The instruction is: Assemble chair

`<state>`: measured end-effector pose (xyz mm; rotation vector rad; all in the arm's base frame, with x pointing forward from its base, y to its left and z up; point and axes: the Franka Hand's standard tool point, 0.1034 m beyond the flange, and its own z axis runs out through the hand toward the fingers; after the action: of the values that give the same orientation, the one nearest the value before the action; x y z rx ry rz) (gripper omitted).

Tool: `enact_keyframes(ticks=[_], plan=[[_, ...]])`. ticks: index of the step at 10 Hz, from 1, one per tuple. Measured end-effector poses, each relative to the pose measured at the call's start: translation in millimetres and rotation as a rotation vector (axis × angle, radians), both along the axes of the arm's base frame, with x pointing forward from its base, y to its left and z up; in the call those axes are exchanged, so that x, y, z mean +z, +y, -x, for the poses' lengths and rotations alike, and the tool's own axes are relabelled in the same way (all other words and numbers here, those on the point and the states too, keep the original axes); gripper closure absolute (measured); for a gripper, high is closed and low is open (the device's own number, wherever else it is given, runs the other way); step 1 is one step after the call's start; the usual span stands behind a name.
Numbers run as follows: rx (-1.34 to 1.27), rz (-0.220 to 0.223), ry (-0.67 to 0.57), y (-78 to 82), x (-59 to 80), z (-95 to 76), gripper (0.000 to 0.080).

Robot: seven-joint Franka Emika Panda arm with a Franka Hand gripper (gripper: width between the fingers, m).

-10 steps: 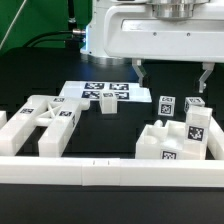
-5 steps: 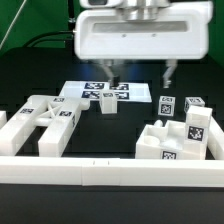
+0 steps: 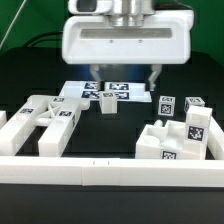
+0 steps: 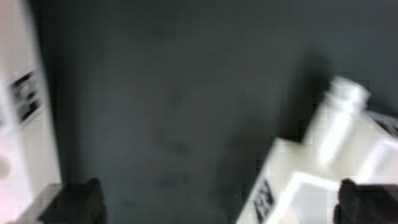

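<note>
Matte black tabletop (image 3: 110, 135) carries a blocky white plastic X-braced frame (image 3: 45, 115) and seat block (image 3: 165, 140), while the gripper (image 3: 125, 79) hangs spread wide, empty.

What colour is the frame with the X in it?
White, with small black-and-white square tags. The frame shows best in the exterior view.

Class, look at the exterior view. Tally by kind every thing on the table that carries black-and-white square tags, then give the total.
X-braced frame: 1
slotted seat block: 1
smaller tagged pieces: 4
marker board: 1
Total: 7
</note>
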<state>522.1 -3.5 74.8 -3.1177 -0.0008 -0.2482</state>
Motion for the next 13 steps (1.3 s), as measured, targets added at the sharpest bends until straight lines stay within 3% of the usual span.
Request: enact_keyframes(ticks=[1, 4, 7, 9, 11, 13], plan=[[0.154, 0.031, 0.009, -15.2, -5.5, 3.3, 0.0151], [0.218, 0.040, 0.015, -14.4, -9.5, 6.5, 0.0151], [0.214, 0.021, 0.059, -9.6, -11.6, 10.3, 0.0151], [0.211, 0.030, 0.217, 4.5, -14.0, 24.6, 0.0151], [0.202, 0.064, 0.348, 1.0, -25.0, 39.7, 0.0151], [0.192, 0.054, 0.470, -1.4, -27.5, 49.9, 0.0151]])
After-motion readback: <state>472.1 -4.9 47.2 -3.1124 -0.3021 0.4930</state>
